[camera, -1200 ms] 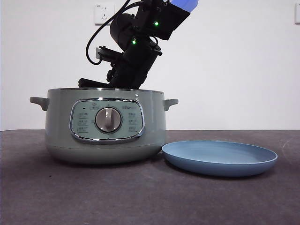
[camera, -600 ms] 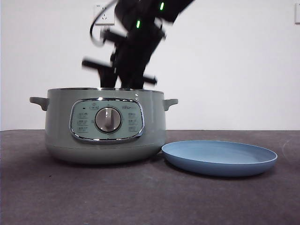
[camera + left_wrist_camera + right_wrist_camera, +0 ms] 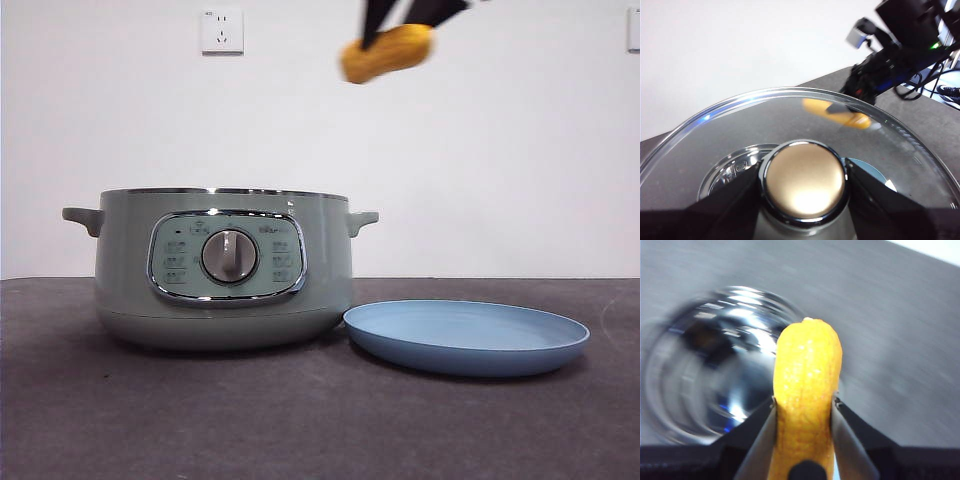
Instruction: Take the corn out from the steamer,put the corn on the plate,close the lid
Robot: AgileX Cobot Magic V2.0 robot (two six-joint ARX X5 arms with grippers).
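My right gripper [image 3: 405, 18] is shut on the yellow-orange corn [image 3: 387, 52] and holds it high above the right side of the open sage-green steamer [image 3: 225, 265]. In the right wrist view the corn [image 3: 807, 390] sits between the jaws of my right gripper [image 3: 804, 407], with the steamer's shiny inside [image 3: 715, 360] below. The light-blue plate [image 3: 465, 335] lies empty to the right of the steamer. My left gripper [image 3: 804, 182] is shut on the knob [image 3: 805, 177] of the glass lid [image 3: 740, 130]. The lid is out of the front view.
A dark grey table [image 3: 300, 420] carries the steamer and the plate. A white wall with a socket [image 3: 222, 30] stands behind. The right arm [image 3: 900, 45] with the corn [image 3: 837, 112] shows beyond the lid in the left wrist view.
My right gripper has risen out of the steamer, up and to the right, with the corn now in view in its jaws. The steamer and plate have not moved.
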